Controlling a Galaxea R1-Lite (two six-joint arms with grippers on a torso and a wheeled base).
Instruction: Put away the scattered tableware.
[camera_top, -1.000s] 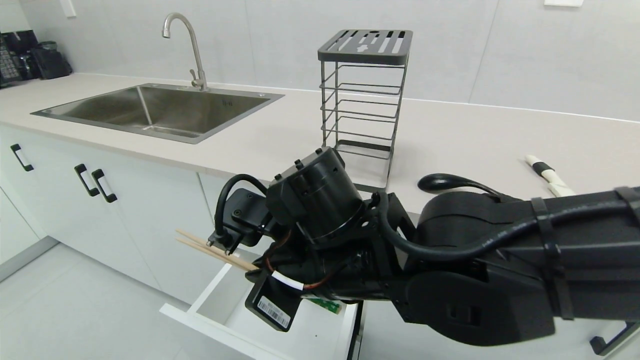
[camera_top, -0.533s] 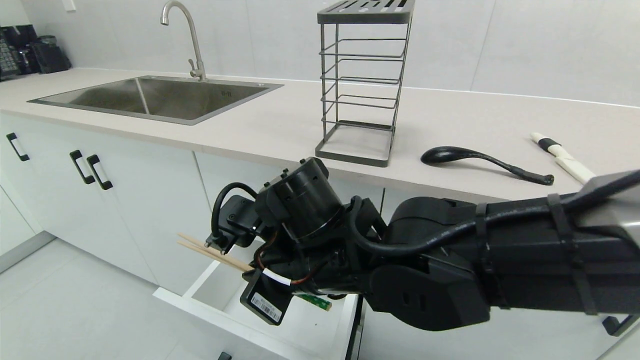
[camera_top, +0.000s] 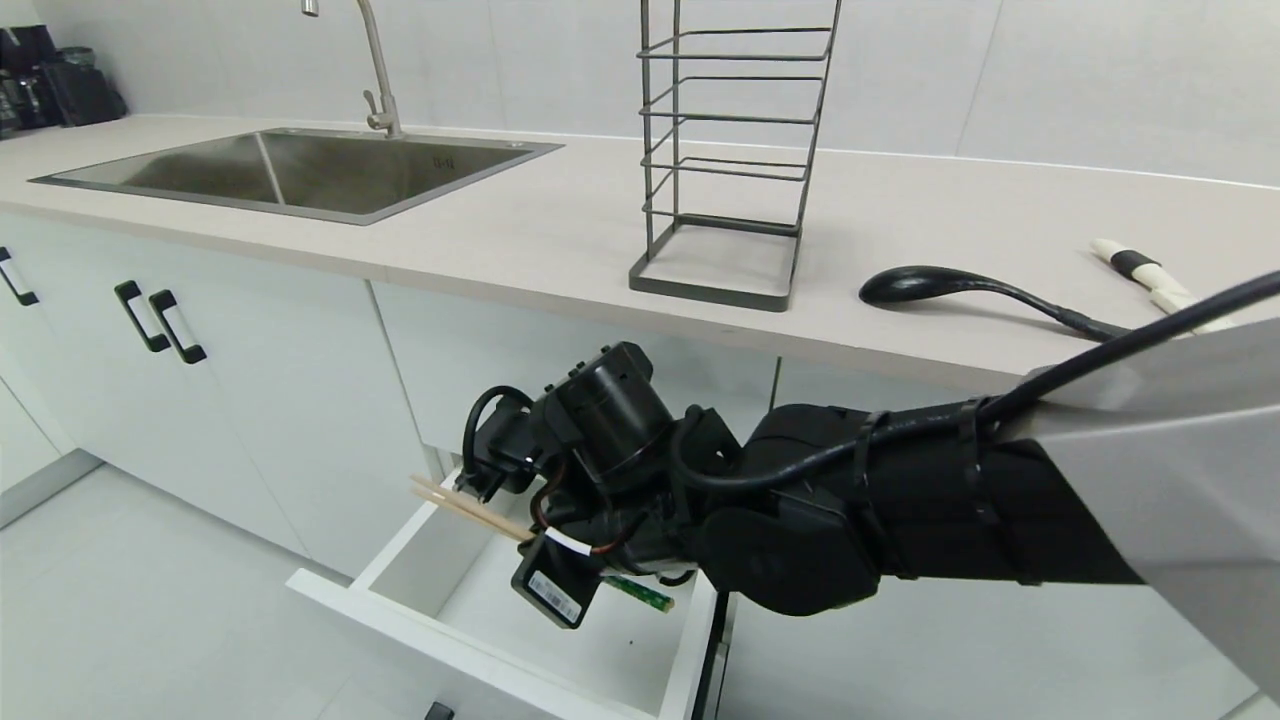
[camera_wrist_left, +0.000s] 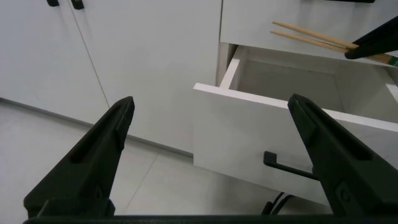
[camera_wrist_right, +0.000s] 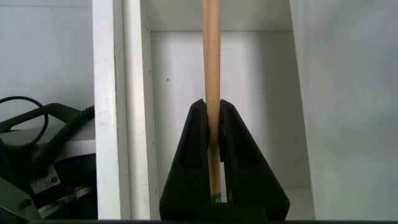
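Drawer (camera_top: 455, 645) is standing open; free room is lying over its white floor at 7 o'clock of the right gripper (camera_wrist_right: 212, 118). The gripper, clamping the chopsticks (camera_top: 468, 507), is occupying the 3 o'clock side. The countertop (camera_top: 520, 240) is overhanging at 12 o'clock.

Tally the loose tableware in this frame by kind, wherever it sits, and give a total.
Wooden chopsticks, in the right gripper over the open drawer: 2
Black ladle, on the counter: 1
White utensil with a black band, on the counter: 1
Total: 4
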